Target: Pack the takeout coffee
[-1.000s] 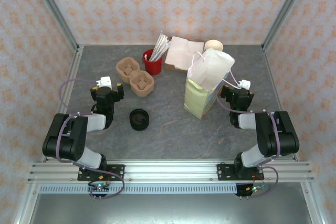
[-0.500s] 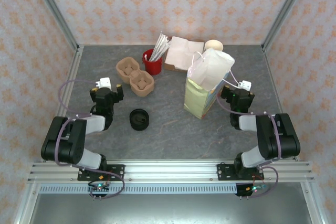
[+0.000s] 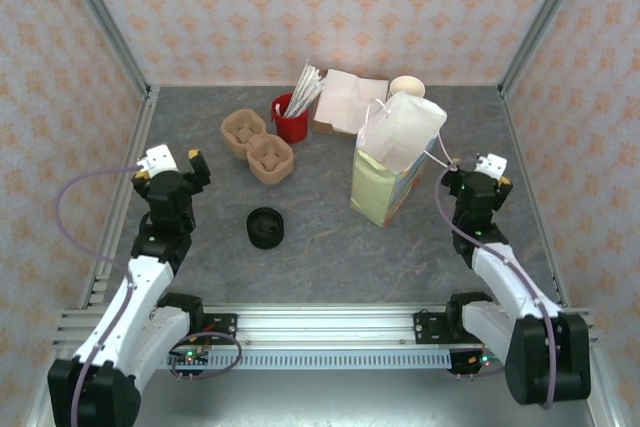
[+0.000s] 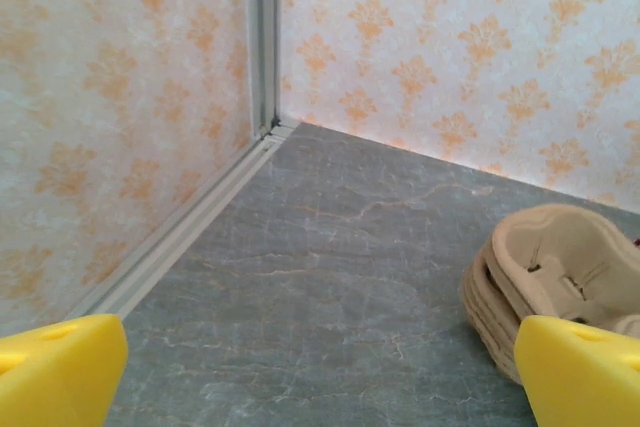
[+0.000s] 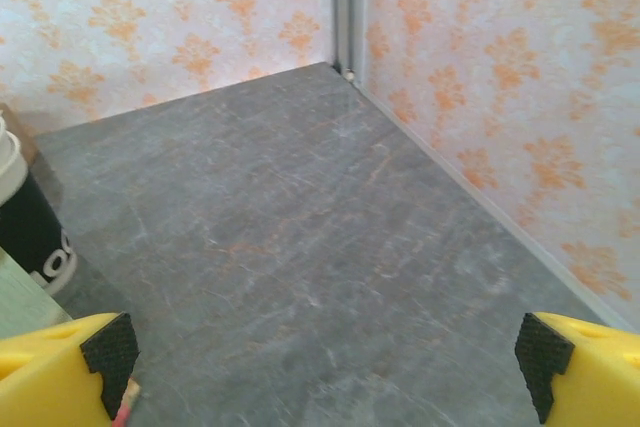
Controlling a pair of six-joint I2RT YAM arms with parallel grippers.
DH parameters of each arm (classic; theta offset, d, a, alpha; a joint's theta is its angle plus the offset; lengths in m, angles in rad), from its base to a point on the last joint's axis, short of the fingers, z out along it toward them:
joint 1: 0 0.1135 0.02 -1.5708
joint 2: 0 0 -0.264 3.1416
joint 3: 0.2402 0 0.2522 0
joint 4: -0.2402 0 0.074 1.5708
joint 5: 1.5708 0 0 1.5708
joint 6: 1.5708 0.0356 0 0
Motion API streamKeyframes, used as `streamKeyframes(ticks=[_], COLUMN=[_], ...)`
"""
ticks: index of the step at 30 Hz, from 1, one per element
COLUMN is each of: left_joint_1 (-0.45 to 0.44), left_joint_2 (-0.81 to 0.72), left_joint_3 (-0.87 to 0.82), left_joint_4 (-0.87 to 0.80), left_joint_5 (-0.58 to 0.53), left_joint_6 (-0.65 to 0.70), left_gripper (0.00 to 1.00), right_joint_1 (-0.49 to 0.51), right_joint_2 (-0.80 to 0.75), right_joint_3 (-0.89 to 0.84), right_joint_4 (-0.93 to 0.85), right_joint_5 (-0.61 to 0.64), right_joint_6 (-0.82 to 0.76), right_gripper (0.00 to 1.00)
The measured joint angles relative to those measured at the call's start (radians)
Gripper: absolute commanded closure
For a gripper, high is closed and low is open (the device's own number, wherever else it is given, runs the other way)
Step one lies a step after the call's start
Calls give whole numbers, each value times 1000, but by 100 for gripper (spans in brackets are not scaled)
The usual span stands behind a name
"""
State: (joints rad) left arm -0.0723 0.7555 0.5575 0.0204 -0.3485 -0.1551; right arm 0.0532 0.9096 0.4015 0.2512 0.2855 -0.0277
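The takeout coffee [image 3: 265,228], a small dark cup with a round black lid, stands on the grey table left of centre. A tall paper bag [image 3: 392,159] with a white folded top stands right of centre. My left gripper [image 3: 168,165] hovers left of the cup, well apart from it, open and empty. In the left wrist view the left gripper [image 4: 320,387] has only bare table between its yellow fingertips [image 4: 60,372]. My right gripper [image 3: 478,176] hangs just right of the bag, open. The right gripper [image 5: 320,377] also holds nothing.
One stack of brown pulp cup carriers [image 3: 258,144] lies at the back left, close on the left gripper's right. Behind stand a red cup of straws [image 3: 291,119], a napkin box [image 3: 345,99] and stacked paper cups [image 5: 25,217]. Walls enclose the table.
Both arms have unfolded and lifted. The left gripper swung outward to the left, the right gripper outward to the right. The cup and bag have not moved.
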Motion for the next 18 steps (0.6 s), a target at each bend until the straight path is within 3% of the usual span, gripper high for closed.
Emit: streamKeyframes(ticks=[4,8,13,18], left_joint_1=[0,0,0,0], left_joint_2=[-27,4,52,59], left_joint_3=[155,326,468,512], left_joint_4=[-192,-374,-526,-622], left_joint_5=[-10,17,108,236], left_joint_6=[-81,-166,-230,-260], left_gripper=[0,0,0,0], right_joint_1=[0,0,-11,-15], right_joint_2=[-136,-206,-130,75], right_joint_3=[0,83,395,734], right_joint_4=[-129,-299,-546,-738], right_joint_5=[85,181,185,25], right_joint_6=[33,172,386,504], right_gripper=[1,1,1,1])
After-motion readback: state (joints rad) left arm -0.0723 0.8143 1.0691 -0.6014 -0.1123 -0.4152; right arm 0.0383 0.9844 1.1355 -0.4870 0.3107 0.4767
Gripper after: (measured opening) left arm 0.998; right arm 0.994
